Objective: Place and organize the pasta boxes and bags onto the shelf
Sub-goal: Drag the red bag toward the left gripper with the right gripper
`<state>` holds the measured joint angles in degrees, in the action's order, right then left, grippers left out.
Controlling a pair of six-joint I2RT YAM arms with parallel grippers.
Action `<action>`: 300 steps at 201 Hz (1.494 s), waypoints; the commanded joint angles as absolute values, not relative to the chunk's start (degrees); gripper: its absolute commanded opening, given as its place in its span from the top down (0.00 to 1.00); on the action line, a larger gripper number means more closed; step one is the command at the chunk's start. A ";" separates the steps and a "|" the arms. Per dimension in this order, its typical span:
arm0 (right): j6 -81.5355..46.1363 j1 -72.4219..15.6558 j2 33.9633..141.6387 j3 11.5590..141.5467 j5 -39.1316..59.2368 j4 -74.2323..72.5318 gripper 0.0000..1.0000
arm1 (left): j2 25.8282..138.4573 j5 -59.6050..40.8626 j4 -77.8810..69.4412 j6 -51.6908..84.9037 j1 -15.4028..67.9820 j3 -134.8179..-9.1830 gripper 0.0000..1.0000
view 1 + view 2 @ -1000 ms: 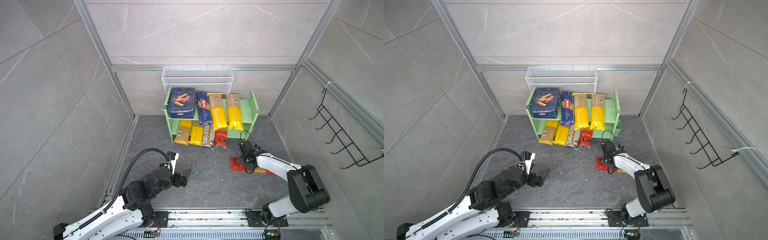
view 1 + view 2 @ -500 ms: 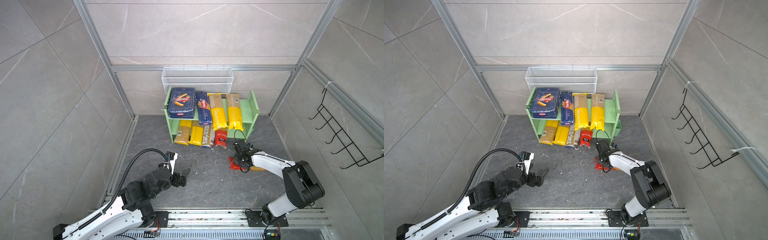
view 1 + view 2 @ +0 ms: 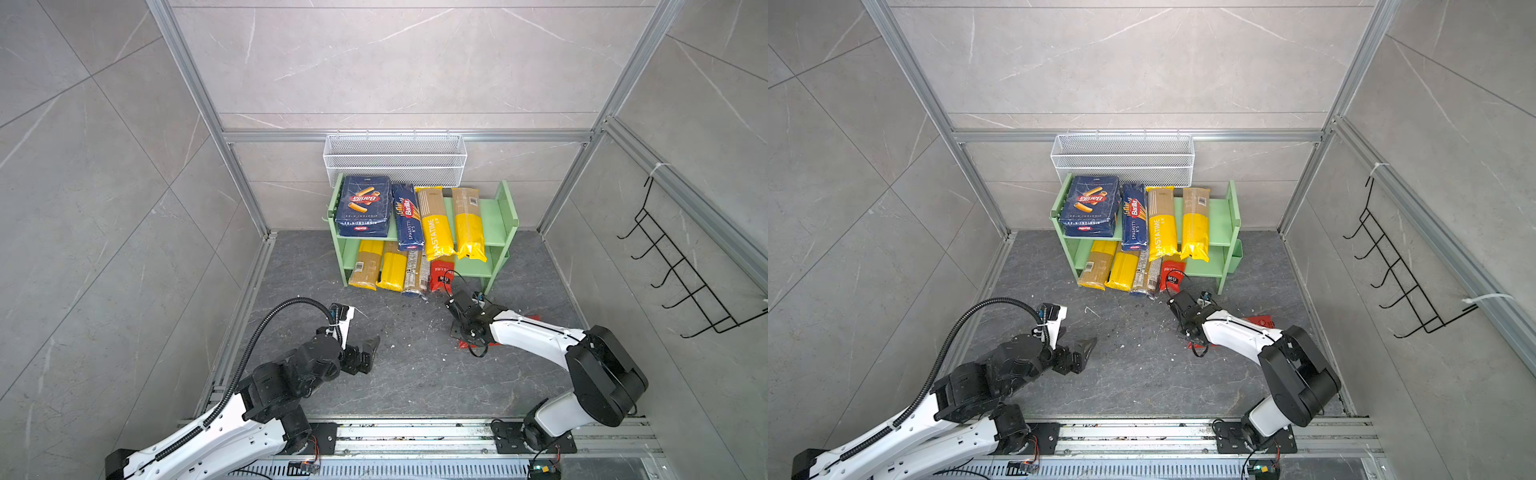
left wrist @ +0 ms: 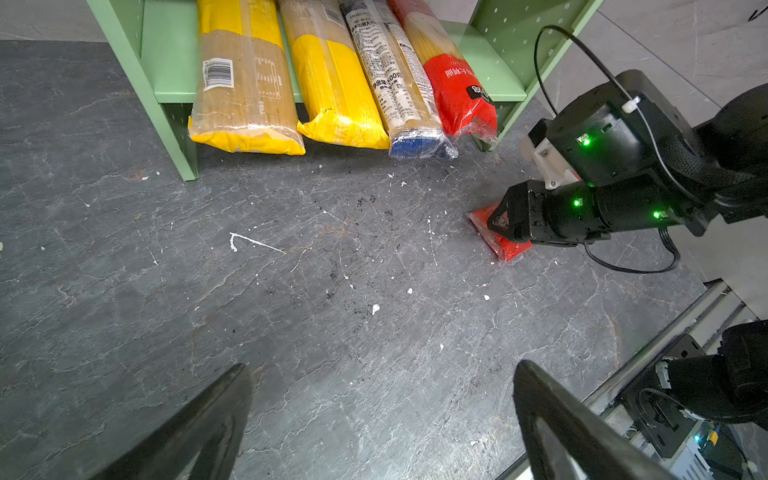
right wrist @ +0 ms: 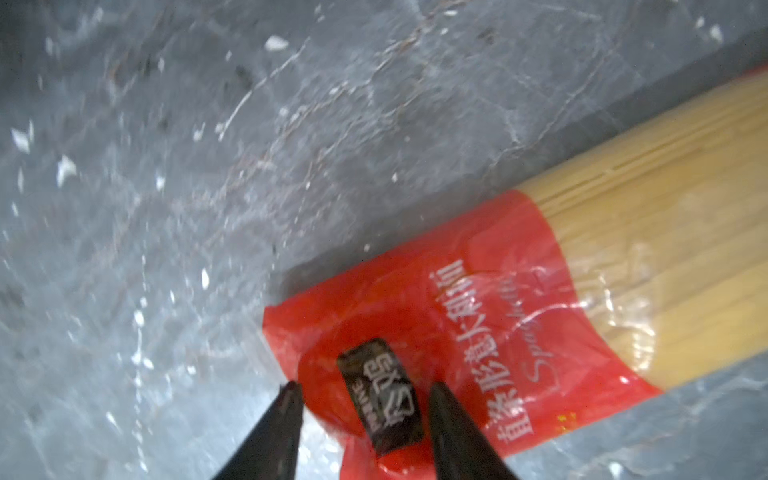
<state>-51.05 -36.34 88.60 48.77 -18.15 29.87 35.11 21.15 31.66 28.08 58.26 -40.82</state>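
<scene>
Eight of the nine packs are on the green shelf (image 3: 496,212), which stands at 12 o'clock on my tabletop (image 3: 415,386) in both top views. On its upper tier, from 9 o'clock toward 3 o'clock, lie the wide rigatoni box (image 3: 365,205), the narrow spaghetti box (image 3: 408,218) and two yellow bags (image 3: 434,224) (image 3: 468,224). All four lie flat, and the near ends of all but the rigatoni box stick out past the front edge.

The lower tier holds two more yellow packets (image 3: 365,266) (image 3: 392,270), the clear printed bag (image 3: 415,272) and a red-ended bag (image 3: 441,272). In the left wrist view their front ends hang over the edge above the tabletop.

The ninth pack, the loose red-ended bag (image 5: 478,316), lies flat on the tabletop at about 3 o'clock from the middle, under my right arm. Its long axis runs roughly from 8 to 2 o'clock.

The right gripper (image 5: 363,386) is down at this bag's 8 o'clock end. Its jaws stand apart on either side of the black label, and the bag is wider than the gap between them. I cannot tell whether the tips touch the plastic.

The left gripper (image 4: 382,370) hangs at about 8 o'clock from the middle, well apart from the bag. Its jaws are spread wide with only bare tabletop between them.

A white wire basket (image 3: 395,160) hangs behind the shelf.
</scene>
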 commanded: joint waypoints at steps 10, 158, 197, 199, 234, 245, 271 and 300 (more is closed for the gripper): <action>-48.14 -40.04 90.01 51.77 -24.85 37.81 0.45 | 34.62 22.15 31.29 27.50 58.36 -42.72 0.00; -42.53 -44.12 103.48 58.97 -31.52 44.74 0.69 | 33.18 23.64 33.05 28.74 58.36 -42.93 0.00; -42.33 -44.63 102.58 57.67 -28.63 43.10 0.98 | 32.05 24.09 33.75 28.91 58.36 -42.98 0.00; -42.33 -44.80 102.37 57.66 -28.54 43.05 0.99 | 31.99 24.15 33.82 28.92 58.36 -42.96 0.00; -41.58 -48.71 101.05 59.49 -25.84 41.93 1.00 | 31.44 24.50 34.18 29.38 58.36 -42.98 0.00; -41.35 -50.39 101.28 60.68 -24.83 41.32 1.00 | 31.29 24.91 34.71 29.79 58.36 -43.02 0.00; -41.58 -54.50 102.30 64.42 -22.95 40.28 1.00 | 29.93 26.33 36.59 31.15 58.36 -43.24 0.00; -41.62 -58.40 106.09 71.17 -20.79 39.30 1.00 | 27.15 28.38 38.57 32.47 58.36 -43.83 0.00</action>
<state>-41.74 -55.66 103.24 65.54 -24.91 42.78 29.26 24.95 36.60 30.52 58.26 -40.91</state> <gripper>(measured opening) 0.042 0.997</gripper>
